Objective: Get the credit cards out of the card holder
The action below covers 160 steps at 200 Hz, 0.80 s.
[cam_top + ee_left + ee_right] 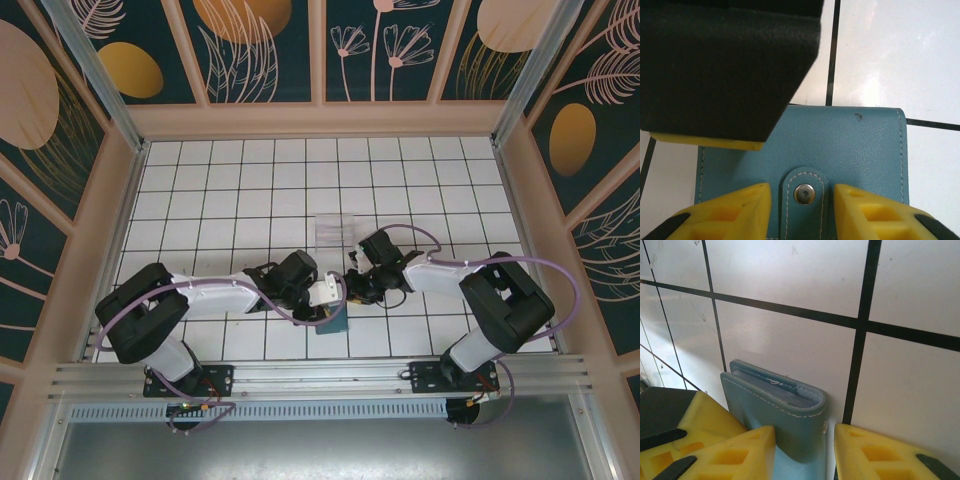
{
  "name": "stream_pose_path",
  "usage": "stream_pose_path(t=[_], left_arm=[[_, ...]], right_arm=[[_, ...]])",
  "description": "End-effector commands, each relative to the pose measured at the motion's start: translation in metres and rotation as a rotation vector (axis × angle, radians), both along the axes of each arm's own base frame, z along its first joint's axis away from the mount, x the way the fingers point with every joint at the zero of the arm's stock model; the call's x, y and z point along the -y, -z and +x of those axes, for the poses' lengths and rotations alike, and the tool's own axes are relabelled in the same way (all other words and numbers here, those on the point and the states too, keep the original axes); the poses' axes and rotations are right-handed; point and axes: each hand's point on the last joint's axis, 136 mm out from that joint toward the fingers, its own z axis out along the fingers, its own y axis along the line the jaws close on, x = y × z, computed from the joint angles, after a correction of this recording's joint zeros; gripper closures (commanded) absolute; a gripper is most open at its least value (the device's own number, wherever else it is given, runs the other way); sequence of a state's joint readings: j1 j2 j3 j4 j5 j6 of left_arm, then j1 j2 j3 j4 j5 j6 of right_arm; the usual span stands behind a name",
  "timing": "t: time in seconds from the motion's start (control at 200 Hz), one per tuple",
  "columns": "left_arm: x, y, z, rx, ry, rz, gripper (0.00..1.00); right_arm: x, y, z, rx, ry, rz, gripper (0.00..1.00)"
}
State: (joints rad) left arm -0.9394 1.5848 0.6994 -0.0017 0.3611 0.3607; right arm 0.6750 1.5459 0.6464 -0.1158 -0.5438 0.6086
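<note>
Presently on the table [220, 180]: card holder [850, 145], slate-blue and stitched, lying on the white tiles at the near middle, between the two arms.
Closure: strap tab with a metal stud [804, 194]; whether it is fastened or loose cannot be told.
Left claw [802, 216]: yellow fingers [730, 212] parted, one on each side of the strap tab, low over the holder's face. It pinches nothing that shows. The fingers' bases are cut off by the lower edge.
Right claw [805, 456]: fingers [875, 455] apart, astride one end of the holder. One finger is against its side and a sliver of tile shows beside the other, so a firm grip cannot be confirmed.
Holder's edge, right wrist view: two leaves slightly parted with a thin darker layer between them; card or lining cannot be told.
Obstruction, left wrist view: black-backed finger [715, 65] with a yellow pad, blurred, covering the holder's upper left corner.
Overhead view: the holder is mostly under the two claws, with only its near part visible.
Clear plastic box [335, 232]: on the tiles beyond the claws, apart from the holder; contents not legible.
</note>
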Motion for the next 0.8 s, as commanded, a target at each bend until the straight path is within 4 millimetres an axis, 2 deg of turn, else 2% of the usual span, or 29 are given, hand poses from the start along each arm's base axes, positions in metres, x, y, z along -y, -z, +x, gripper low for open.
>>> stream_pose_path(t=[0.0,0.275,0.796], left_arm=[[0.004,0.005,0.0,-0.013,0.001,0.013,0.65],[0.005,0.004,0.001,-0.008,-0.001,0.017,0.74],[-0.001,-0.02,0.012,0.077,-0.072,-0.035,0.89]], right_arm=[[-0.006,-0.007,0.001,0.003,-0.004,0.016,0.64],[-0.003,-0.002,0.001,-0.004,0.005,0.002,0.7],[0.005,0.0,0.003,0.012,0.029,-0.042,0.87]])
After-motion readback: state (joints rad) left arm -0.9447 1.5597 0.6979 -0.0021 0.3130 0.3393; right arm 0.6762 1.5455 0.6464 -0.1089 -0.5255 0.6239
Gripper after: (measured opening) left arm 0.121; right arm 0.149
